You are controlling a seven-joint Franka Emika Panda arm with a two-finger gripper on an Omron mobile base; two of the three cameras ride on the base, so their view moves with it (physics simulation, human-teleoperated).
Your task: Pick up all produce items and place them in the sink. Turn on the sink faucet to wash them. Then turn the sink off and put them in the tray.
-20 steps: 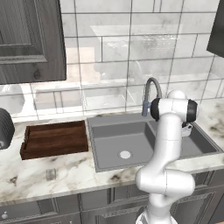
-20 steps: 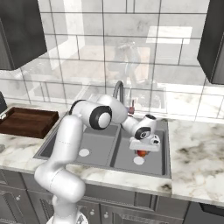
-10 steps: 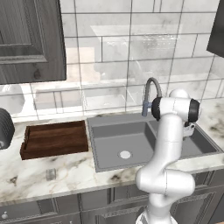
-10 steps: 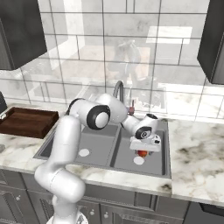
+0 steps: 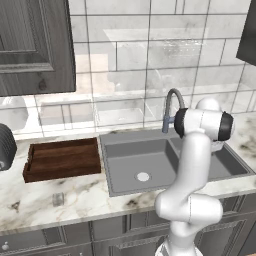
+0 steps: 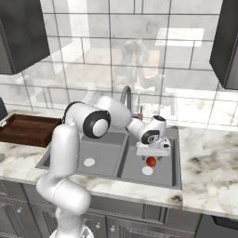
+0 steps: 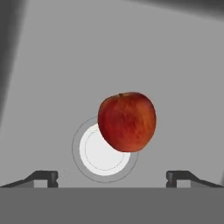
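From the left I count one brown tray (image 6: 25,130) on the counter, one two-basin sink (image 6: 108,160) with one faucet (image 6: 126,95), and one red apple (image 6: 151,161) in the smaller basin by its drain, under the gripper (image 6: 152,155), jaws spread wide, holding nothing.

A round red apple (image 7: 127,121), glossy with faint yellowish streaks and a small stem dimple at its top, sits in the middle of the frame over the matte grey floor of the sink (image 7: 175,65). It overlaps the upper right edge of the pale round drain (image 7: 101,151). The gripper (image 7: 112,177) has its two dark fingertips (image 7: 46,176) spread wide, well apart from the apple and touching nothing
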